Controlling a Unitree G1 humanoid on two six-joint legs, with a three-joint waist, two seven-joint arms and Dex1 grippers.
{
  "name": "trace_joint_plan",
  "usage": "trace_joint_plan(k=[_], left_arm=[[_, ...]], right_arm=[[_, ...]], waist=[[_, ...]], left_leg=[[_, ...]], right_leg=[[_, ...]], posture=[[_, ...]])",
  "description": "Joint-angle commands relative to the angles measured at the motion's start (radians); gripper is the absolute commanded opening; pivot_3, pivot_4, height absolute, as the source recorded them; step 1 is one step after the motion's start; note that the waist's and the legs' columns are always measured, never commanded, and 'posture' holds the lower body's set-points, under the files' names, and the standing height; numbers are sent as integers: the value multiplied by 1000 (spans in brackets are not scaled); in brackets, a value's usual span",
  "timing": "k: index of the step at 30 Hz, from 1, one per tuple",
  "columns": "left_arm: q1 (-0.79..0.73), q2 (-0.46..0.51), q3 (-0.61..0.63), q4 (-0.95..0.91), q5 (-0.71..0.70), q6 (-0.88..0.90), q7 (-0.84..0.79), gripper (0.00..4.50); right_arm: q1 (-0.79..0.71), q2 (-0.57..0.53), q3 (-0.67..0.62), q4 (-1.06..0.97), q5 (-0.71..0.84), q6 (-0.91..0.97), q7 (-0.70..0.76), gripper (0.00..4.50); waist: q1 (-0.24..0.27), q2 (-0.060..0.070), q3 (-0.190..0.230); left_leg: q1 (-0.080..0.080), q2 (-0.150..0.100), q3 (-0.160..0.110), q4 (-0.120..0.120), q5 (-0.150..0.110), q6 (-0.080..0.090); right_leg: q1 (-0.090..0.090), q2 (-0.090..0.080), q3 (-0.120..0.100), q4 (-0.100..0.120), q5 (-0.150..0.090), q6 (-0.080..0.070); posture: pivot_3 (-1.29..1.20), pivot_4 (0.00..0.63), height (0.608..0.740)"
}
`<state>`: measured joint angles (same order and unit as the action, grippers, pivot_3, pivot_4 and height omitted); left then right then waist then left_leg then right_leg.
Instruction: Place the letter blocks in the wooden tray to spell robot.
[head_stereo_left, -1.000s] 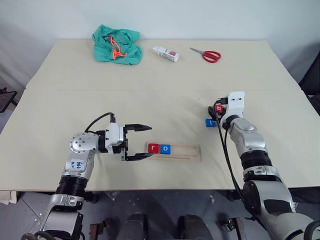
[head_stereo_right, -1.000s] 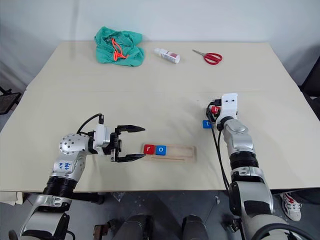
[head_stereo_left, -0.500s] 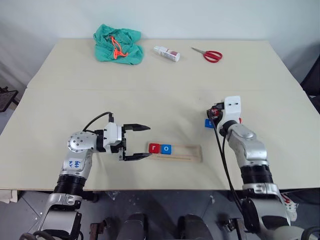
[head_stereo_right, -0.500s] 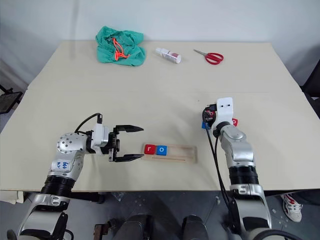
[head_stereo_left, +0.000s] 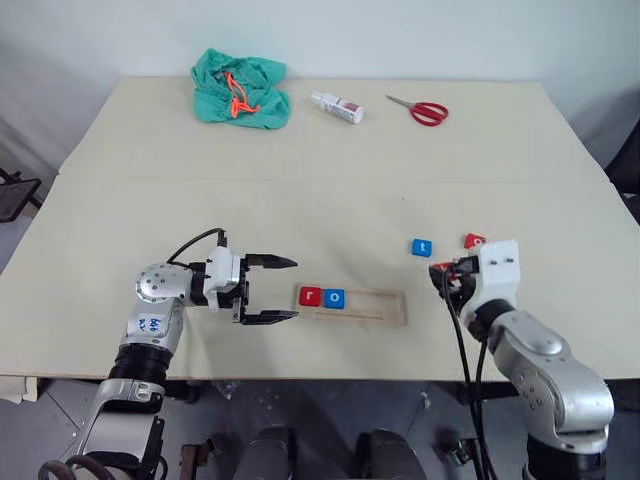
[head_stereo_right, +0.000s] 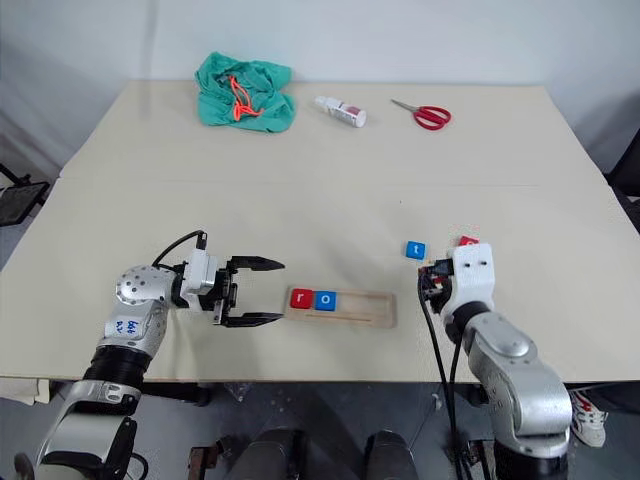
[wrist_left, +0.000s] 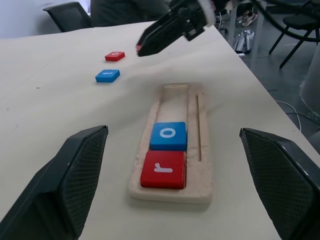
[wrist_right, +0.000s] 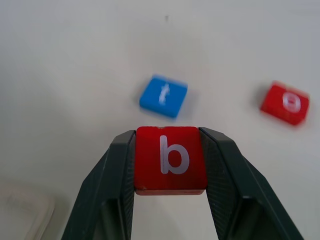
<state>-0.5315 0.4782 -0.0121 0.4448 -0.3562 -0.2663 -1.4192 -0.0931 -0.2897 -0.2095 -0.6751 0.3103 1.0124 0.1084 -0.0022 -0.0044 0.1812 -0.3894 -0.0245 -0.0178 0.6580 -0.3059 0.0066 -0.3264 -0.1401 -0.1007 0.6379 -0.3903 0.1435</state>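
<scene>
While the right gripper (wrist_right: 170, 165) holds the small red square block marked b (wrist_right: 170, 159) pinched flat between its two black fingers (wrist_right: 116, 190), the place it has to reach lies off toward the robot's left: the long narrow pale wooden tray (head_stereo_left: 385, 307) sits on the cream surface (head_stereo_left: 320, 170) between the two arms, with its long axis running side to side across the front of the robot. A red block marked r (head_stereo_left: 310, 296) and a blue block marked o (head_stereo_left: 334, 298) already fill the tray's left end, touching each other, so the next free spot is just to the right of the o, and the bare groove runs on from there toward the right arm. That makes the right arm the nearer one to the open end, and I would judge the b block must travel leftward along the tray's line and come down flush beside the o. The left gripper (head_stereo_left: 272, 290) hovers just off the tray's left end, pointing along it, its fingers spread wide and empty. Two blocks are yet to be fetched: a blue one marked t (head_stereo_left: 422, 247) and a red one marked o (head_stereo_left: 474, 241), lying near each other on the surface beyond the right gripper.
</scene>
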Motion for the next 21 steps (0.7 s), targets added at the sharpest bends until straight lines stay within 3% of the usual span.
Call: trace_joint_plan(k=[1,14,21], left_arm=[[-17,11,17,8,-17,-23,-18,4500],[-41,7,16,25,-9,-32,-18,4500],[-46,7,17,30,-11,-37,-20,4500]], right_arm=[[57,21,-12,-105,10,42,-24,1476],[107,66,30,-135,4,77,-51,1476],[119,72,29,-151,-21,77,-85,3804]], waist=[[1,0,0],[1,0,0],[1,0,0]], left_leg=[[0,0,0,0,0,0],[0,0,0,0,0,0],[0,0,0,0,0,0]], right_leg=[[0,0,0,0,0,0],[0,0,0,0,0,0],[0,0,0,0,0,0]], posture=[[0,150,740],[0,150,740],[0,150,740]])
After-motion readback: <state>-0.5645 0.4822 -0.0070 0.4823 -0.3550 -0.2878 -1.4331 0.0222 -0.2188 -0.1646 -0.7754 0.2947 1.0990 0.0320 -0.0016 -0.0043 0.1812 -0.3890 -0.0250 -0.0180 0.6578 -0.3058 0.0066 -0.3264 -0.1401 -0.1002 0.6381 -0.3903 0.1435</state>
